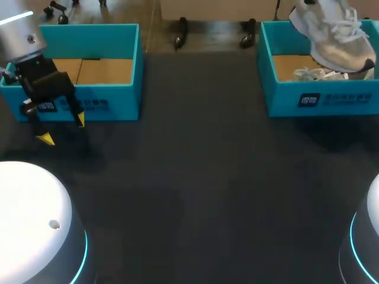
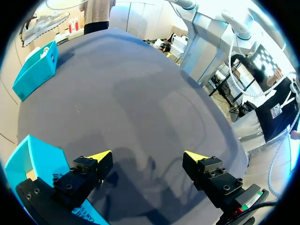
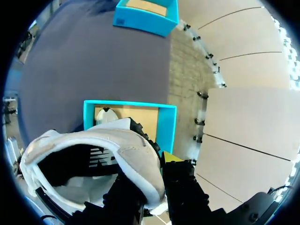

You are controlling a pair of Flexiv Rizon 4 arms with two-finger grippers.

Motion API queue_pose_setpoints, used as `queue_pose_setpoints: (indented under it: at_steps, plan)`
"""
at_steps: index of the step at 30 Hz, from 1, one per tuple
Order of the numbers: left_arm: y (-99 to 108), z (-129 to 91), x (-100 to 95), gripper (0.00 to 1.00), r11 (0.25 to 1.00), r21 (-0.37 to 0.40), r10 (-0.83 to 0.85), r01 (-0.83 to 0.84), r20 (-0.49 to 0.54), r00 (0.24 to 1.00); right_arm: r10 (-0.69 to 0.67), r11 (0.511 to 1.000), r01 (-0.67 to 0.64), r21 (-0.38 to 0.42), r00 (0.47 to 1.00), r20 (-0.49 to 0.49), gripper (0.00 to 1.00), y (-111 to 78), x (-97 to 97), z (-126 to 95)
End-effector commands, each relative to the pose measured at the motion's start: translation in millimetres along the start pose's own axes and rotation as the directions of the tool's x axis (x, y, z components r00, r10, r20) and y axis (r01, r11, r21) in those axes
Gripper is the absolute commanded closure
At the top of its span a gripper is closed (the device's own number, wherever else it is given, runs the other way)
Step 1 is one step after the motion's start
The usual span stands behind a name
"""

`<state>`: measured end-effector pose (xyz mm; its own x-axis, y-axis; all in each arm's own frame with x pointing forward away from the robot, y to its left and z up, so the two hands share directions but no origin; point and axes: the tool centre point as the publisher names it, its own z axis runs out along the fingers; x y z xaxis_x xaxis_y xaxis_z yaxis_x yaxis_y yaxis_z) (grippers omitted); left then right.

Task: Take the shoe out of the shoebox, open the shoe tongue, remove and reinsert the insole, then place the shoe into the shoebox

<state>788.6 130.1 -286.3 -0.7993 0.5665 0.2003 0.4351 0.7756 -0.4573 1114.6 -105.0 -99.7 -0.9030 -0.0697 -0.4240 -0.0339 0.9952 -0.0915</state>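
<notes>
Table: a dark surface is filling the head view. The white rounded bases of my two arms are covering its corners at 7 and 5 o'clock.
Right shoebox: teal and open side up, it is sitting at 2 o'clock on the table. Its 3 o'clock end is running out of the head view, and its brown floor is showing only in part.
Left teal box: it is sitting at 10 o'clock, open side up, with a brown cardboard floor showing. My left arm is hiding its 9 o'clock end.
Shoe: white and pale grey with white laces, it is hanging tilted in the air over the right shoebox, clear of the rim. The edge of the head view is cutting off its upper part. In the right wrist view its opening is facing the camera, with a white striped logo showing on the dark insole inside.
Left tool: it is hovering over the table on the 6 o'clock side of the left teal box. Its yellow tips are standing wide apart with nothing between them.
Right tool: it is not showing in the head view. In its own wrist view it is pinching the shoe's padded collar wall. One yellow tip is showing, and the shoe is hiding the other finger's tip.
Pale item: it is lying in the right shoebox under the shoe. I cannot tell whether it is a second shoe or paper.
</notes>
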Motion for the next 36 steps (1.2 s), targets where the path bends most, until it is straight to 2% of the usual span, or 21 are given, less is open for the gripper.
queue_pose_setpoints:
  at_steps: [1, 5, 9, 11, 14, 15, 17, 20, 23, 36]
  plan:
    - [0, 0, 0.6, 0.00, 1.000, -0.002, 0.000, 0.000, -0.001, 1.000, -0.002, 1.000, 0.002, -0.002, 1.000, -0.005, 1.00, -0.5, -2.3, 0]
    - [0, 0, 0.6, 0.00, 1.000, -0.002, 0.000, 0.000, -0.001, 1.000, -0.002, 1.000, 0.002, -0.002, 1.000, -0.005, 1.00, -0.5, -2.3, 0]
    - [-3, -8, -1.1, 0.00, 0.969, 0.083, -0.236, 0.231, 0.053, 0.970, -0.002, 1.000, 0.002, -0.002, 1.000, -0.005, 1.00, -0.5, -2.3, 0]
    - [-4, -12, -0.2, 0.00, 0.923, 0.114, -0.378, 0.368, 0.092, 0.921, -0.002, 1.000, 0.002, -0.002, 1.000, -0.005, 1.00, -0.5, -2.3, 0]
    - [-7, -19, 3.1, 0.00, 0.803, 0.140, -0.596, 0.579, 0.217, 0.773, -0.002, 1.000, 0.002, -0.002, 1.000, -0.005, 1.00, -0.5, -2.3, 0]
    - [-7, -21, 5.0, 0.00, 0.783, 0.151, -0.622, 0.604, 0.232, 0.748, -0.002, 1.000, 0.002, -0.002, 1.000, -0.005, 1.00, -0.5, -2.3, 0]
    - [-11, -27, 14.6, 0.00, 0.654, 0.201, -0.748, 0.730, 0.317, 0.583, -0.002, 1.000, 0.002, -0.002, 1.000, -0.005, 1.00, -0.5, -2.3, 0]
    - [-13, -37, 21.3, 0.00, 0.540, 0.250, -0.818, 0.804, 0.383, 0.430, -0.002, 1.000, 0.002, -0.002, 1.000, -0.005, 1.00, -0.5, -2.3, 0]
    - [-12, -52, 19.0, 0.00, 0.327, 0.237, -0.827, 0.915, 0.540, 0.156, -0.002, 1.000, 0.002, -0.002, 1.000, -0.005, 1.00, -0.5, -2.3, 0]
    - [-12, -52, 19.0, 0.00, 0.327, 0.237, -0.827, 0.915, 0.540, 0.156, -0.002, 1.000, 0.002, -0.002, 1.000, -0.005, 1.00, -0.5, -2.3, 0]
